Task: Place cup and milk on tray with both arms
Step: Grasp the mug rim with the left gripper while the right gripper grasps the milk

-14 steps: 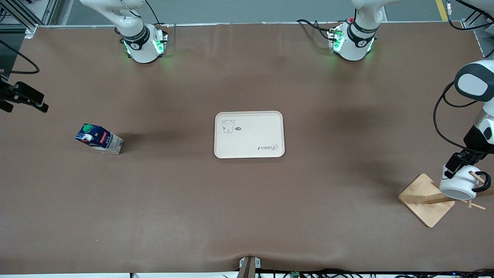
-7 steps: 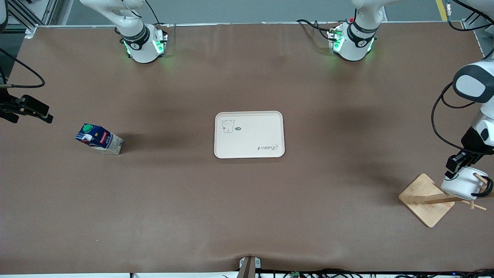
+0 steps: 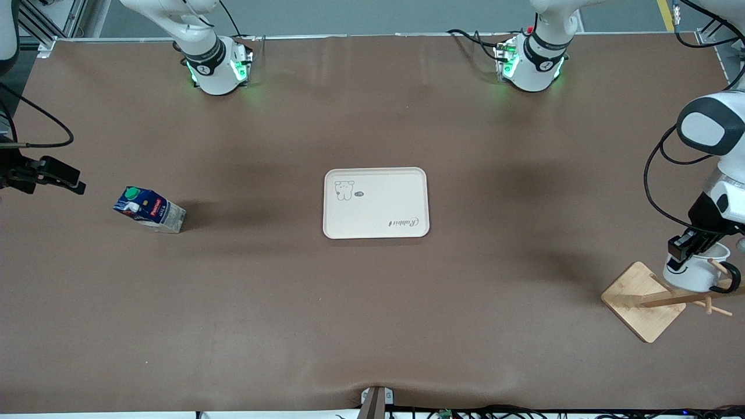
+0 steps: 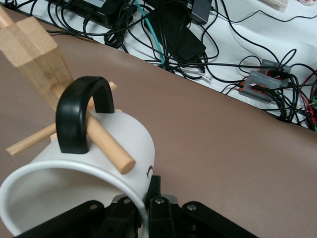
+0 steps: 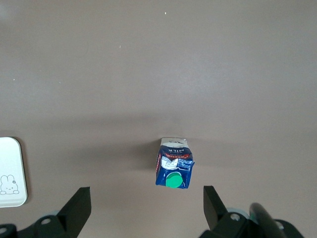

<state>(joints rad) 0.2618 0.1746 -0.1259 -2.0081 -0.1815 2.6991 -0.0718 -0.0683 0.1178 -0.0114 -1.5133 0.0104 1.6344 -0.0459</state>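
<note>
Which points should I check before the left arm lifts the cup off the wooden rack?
1. Left pincer shut on the cup rim: ok.
2. Cup handle free of the rack peg: not ok, the peg passes through it.
3. Tray free for the cup: ok.
4. Milk standing upright: ok.
5. Right pincer open over the table near the milk: ok.

Left gripper (image 3: 685,251) clamped tight on the cup (image 3: 695,272) rim at the left arm's table end; right gripper (image 3: 55,174) hangs spread wide, fingers empty.
</note>
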